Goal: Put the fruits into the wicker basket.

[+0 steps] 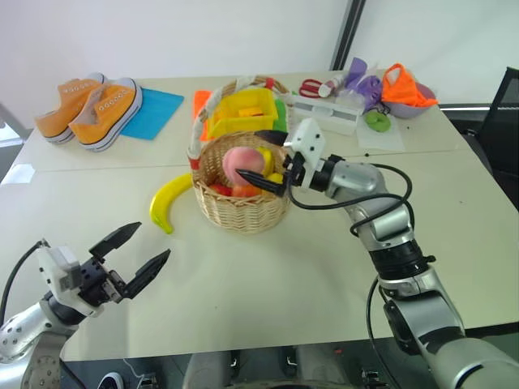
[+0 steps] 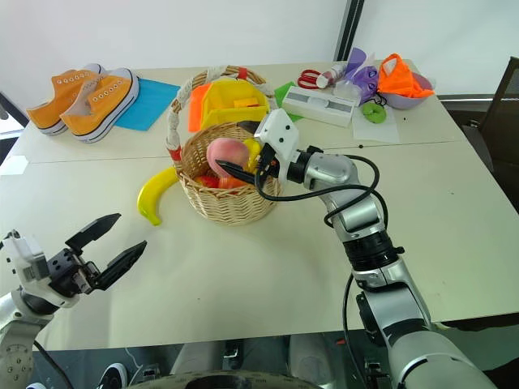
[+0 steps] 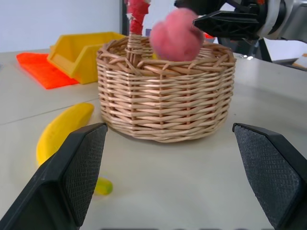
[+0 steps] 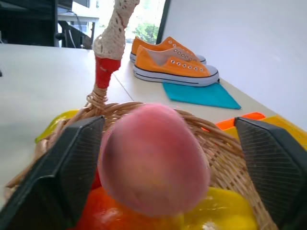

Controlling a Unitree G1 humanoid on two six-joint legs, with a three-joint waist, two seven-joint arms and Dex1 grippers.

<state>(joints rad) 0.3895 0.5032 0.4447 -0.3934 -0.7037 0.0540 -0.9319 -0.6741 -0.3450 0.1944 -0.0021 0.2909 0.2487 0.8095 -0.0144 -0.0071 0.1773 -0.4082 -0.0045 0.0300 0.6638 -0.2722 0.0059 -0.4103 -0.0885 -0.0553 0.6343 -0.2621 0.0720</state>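
The wicker basket (image 1: 243, 212) stands mid-table, its handle wrapped white with red ends. My right gripper (image 1: 259, 158) reaches level over its rim, open, with the pink peach (image 1: 240, 160) between its fingers. In the right wrist view the peach (image 4: 153, 158) looks blurred and there is a gap to one finger (image 4: 268, 158). Orange-red fruit (image 4: 110, 215) and yellow fruit (image 4: 216, 215) lie in the basket under it. The banana (image 1: 169, 203) lies on the table just left of the basket. My left gripper (image 1: 130, 255) hovers open and empty near the front left, pointing at the basket.
Right behind the basket sits a yellow plastic bin (image 1: 243, 109). Orange sneakers (image 1: 89, 109) and a blue mat (image 1: 154, 112) lie at the back left. A white box (image 1: 324, 113), scissors (image 1: 310, 85) and a bowl with orange cloth (image 1: 405, 93) crowd the back right.
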